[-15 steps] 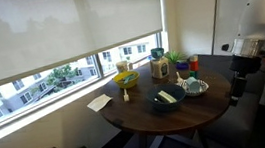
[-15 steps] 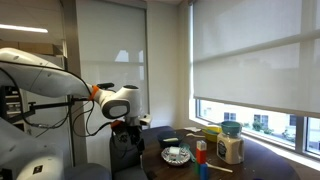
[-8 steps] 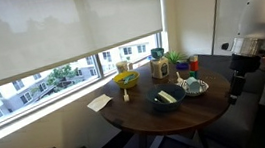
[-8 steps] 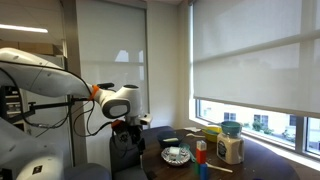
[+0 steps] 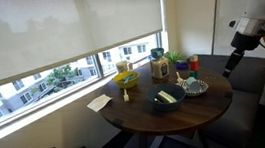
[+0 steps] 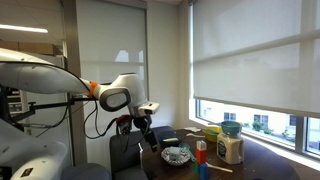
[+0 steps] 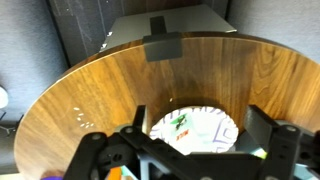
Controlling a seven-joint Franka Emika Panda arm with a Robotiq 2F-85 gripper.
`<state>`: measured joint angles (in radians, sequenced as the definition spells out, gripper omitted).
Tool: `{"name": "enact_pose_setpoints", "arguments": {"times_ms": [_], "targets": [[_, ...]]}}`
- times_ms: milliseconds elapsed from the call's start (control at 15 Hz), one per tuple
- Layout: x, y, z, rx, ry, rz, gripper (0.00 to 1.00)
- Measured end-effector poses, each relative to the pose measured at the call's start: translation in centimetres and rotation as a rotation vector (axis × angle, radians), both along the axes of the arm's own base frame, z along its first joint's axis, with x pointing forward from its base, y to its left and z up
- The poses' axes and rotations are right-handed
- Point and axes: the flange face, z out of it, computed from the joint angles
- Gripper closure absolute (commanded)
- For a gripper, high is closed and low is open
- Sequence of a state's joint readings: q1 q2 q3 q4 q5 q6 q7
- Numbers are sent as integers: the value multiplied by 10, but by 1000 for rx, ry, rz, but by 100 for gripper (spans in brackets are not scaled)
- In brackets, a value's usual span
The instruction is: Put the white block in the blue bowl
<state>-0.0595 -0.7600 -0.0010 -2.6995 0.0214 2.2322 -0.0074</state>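
— Where was the gripper?
— Raised clear of the round wooden table, about over its rim, hanging tilted from the white arm.
— What lay closest to it?
— A patterned plate, just below and beside it. The blue bowl sat farther off, with something pale inside.
— And the yellow bowl?
— Well apart from the gripper, across the table. A sheet of white paper lay farther still, at the opposite rim.
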Motion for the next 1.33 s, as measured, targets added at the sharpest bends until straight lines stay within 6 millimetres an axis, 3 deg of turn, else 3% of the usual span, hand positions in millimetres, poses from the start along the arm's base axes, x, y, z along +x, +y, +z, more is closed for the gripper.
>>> {"name": "enact_pose_setpoints", "arguments": {"times_ms": [400,667,1333], "targets": [[-5,-58,28,-201,-50,-102,0],[-1,-81,34,-181,-99,-145,0],[1,-88,36,-166,-122,-156,0]]}}
